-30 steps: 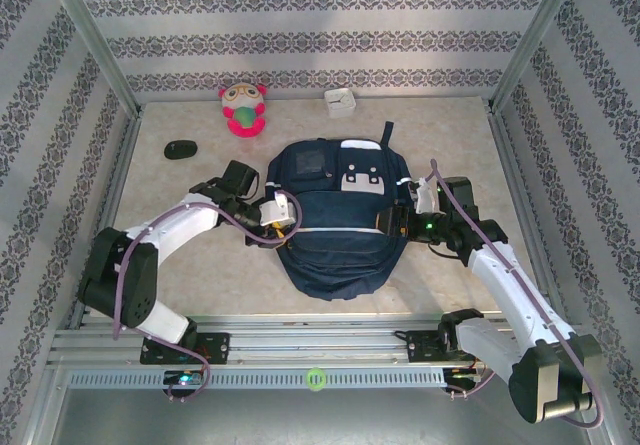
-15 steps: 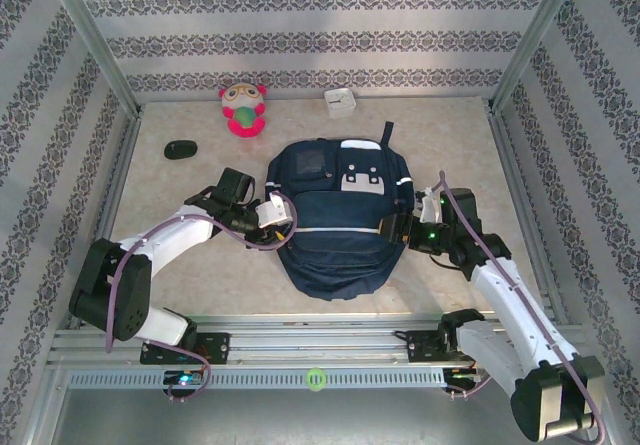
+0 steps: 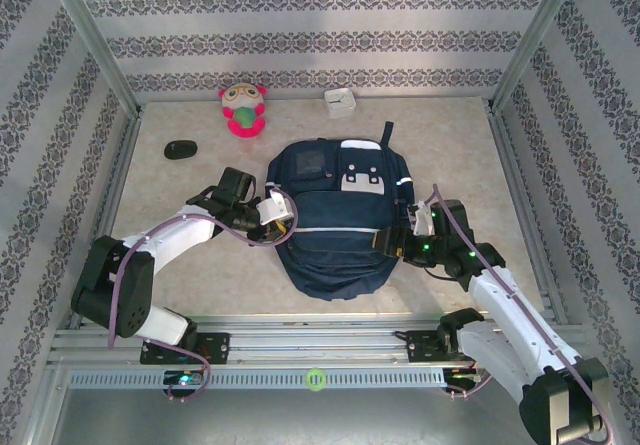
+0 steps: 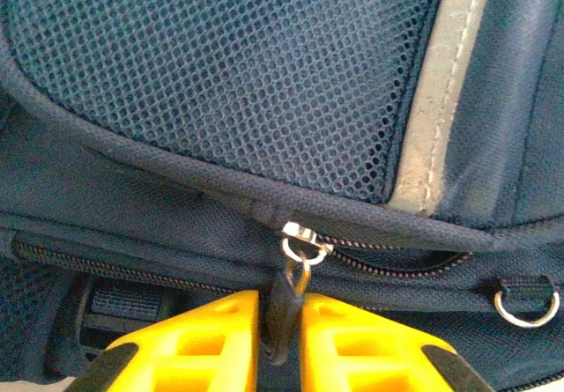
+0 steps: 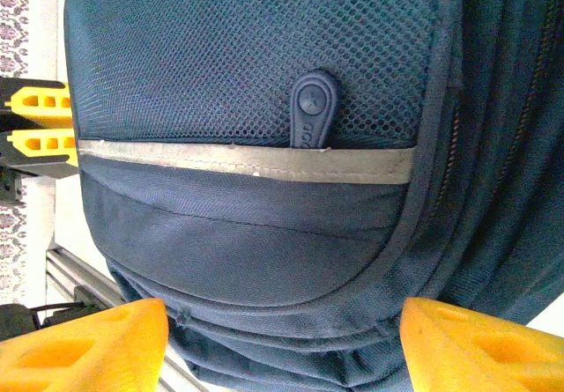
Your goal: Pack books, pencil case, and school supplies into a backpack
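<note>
Beige worktop (image 3: 450,155), patterned walls (image 3: 300,35) on three sides, metal rail (image 3: 320,350) along the near edge.

Count from the top view: 1 backpack (image 3: 335,240), 2 arms, 1 plush toy (image 3: 243,108), 1 white box (image 3: 340,101), 1 black oval object (image 3: 181,149). The backpack lies flat mid-worktop, its white-grey patch end toward the back wall. Toy and box sit near the back wall and the oval is at back left, all well apart from the backpack.

Left gripper (image 3: 284,225) is at the backpack's left edge and right gripper (image 3: 386,240) at its right edge. The top view is too coarse to show how the jaws stand.

Left wrist view fills that in. Left gripper (image 4: 280,321) jaws are pinched almost closed on the black zipper pull (image 4: 284,308), which hangs from a metal slider (image 4: 304,238) under the mesh pocket (image 4: 220,75). 1 D-ring (image 4: 526,302) sits off to the side.

Right wrist view: right gripper (image 5: 282,357) jaws are spread wide and hold nothing, with the backpack (image 5: 247,225) ahead between the yellow fingers (image 5: 79,348). It also shows 1 grey strip (image 5: 247,159) and 1 rubber tab (image 5: 313,110); the tab's embossing is too small to read. The left gripper's fingers (image 5: 40,143) sit at the backpack's left edge.
</note>
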